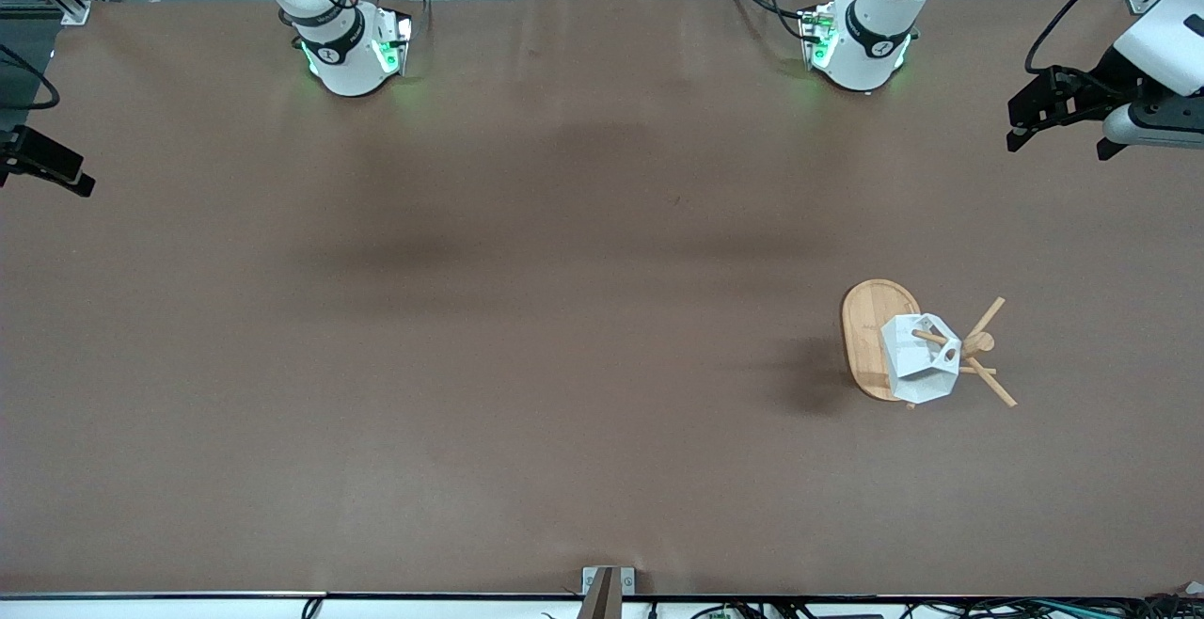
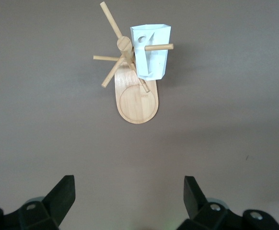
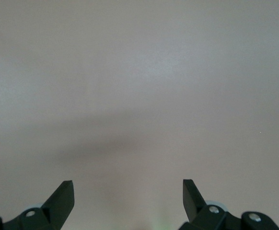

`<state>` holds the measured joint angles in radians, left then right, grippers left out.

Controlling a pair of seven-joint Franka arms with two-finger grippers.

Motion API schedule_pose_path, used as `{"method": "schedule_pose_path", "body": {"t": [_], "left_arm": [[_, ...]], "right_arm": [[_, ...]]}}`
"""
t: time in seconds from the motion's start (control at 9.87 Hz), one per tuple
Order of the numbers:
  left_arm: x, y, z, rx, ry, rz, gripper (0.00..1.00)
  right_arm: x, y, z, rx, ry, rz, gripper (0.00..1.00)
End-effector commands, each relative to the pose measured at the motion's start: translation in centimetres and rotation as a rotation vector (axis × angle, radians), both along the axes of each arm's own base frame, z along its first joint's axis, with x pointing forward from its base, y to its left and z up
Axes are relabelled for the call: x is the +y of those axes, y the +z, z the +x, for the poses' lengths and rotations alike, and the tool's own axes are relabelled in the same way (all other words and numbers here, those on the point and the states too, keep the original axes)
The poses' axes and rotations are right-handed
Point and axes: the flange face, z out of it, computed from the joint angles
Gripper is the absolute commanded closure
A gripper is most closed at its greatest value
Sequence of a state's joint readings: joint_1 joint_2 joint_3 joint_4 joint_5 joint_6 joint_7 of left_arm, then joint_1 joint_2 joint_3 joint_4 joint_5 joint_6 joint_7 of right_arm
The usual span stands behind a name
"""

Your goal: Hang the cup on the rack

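On the big brown table [image 1: 527, 318] I see my two arms pulled back, one at each end, and both wait. Next in size comes the rack [image 1: 879, 337], a light wooden mug tree with a flat oval base, a post toward one end and thin pegs sticking out. It stands toward the left arm's end of the table, well apart from my left gripper [image 1: 1058, 125], which hangs up high over the table edge at that end. Its fingers [image 2: 63, 194] are spread wide with nothing between them. From the left wrist I look down at the rack [image 2: 135, 103] straight ahead of those fingers, with bare table between. My right gripper [image 3: 128, 201] is over bare table at the other end, spread wide too and holding nothing. The small white cup [image 1: 922, 358] hangs on the rack, with a peg poking through the hole in its handle [image 2: 151, 52].
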<state>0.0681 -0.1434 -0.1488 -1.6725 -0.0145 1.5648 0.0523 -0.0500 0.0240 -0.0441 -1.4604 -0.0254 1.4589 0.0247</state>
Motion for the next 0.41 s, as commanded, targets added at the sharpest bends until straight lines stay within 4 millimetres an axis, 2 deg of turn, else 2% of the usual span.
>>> {"method": "schedule_pose_path", "body": {"t": [0.0,0.3], "left_arm": [[0.28,-1.31,0.79,0.055,-0.005,0.024,0.0],[0.75,-1.06,1.62,0.096,0.013,0.019,0.0]], "right_arm": [[-0.33,-0.07,-0.22,0.001,-0.009,-0.002,0.0],[-0.5,-0.12,-0.14,-0.002,-0.012,-0.002,0.0]]}}
